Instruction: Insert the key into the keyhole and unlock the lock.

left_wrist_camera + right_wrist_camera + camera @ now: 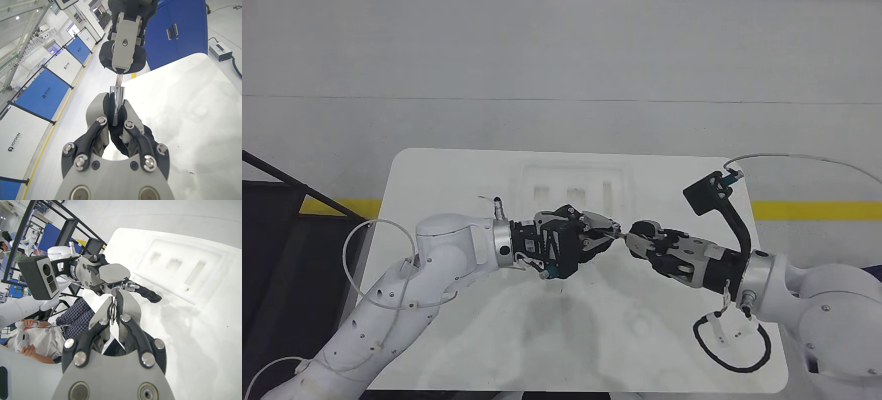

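Lock (117, 98) was clamped in left gripper (115, 107), held above table (189, 117). Key (119, 79) was pinched in right gripper (114, 303), blade seemingly partly entered in keyhole. Advised: key kept coaxial, pushed home, then twisted; lock held rigid.

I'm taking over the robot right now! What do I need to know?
Left tool: shut on the chrome lock, held above the table.
Right tool: shut on the key.
Done: both things are picked up and lined up end to end. The key's tip is at the lock's end, and part of the blade shows outside.
Left: push the key fully in, then turn it to unlock.
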Action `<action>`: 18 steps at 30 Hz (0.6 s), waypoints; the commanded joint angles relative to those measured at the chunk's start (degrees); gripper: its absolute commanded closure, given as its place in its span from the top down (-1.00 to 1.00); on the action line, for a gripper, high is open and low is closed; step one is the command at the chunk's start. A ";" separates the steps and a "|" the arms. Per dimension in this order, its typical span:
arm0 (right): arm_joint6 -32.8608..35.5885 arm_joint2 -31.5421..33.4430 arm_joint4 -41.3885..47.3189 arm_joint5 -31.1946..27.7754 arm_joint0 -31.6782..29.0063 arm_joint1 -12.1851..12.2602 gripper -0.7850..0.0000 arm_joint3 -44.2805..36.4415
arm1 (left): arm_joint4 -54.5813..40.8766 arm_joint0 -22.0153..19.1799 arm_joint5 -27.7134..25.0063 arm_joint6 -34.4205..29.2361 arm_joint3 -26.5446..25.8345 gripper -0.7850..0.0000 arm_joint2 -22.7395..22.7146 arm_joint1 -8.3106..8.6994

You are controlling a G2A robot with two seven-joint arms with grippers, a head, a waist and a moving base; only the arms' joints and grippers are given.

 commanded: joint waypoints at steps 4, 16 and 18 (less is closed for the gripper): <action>-0.42 -0.28 0.03 0.30 -0.29 0.09 -1.00 0.00 | 1.15 -0.17 -0.46 0.26 -0.02 -1.00 0.24 -0.16; -1.22 -0.61 0.31 0.76 -0.94 0.29 -1.00 0.00 | 3.10 -0.19 -0.84 0.52 -0.46 -1.00 0.72 -0.54; -1.56 -0.60 0.30 0.67 -1.03 0.32 0.73 0.00 | 2.87 -0.16 -1.27 0.60 -0.37 -1.00 0.76 -0.60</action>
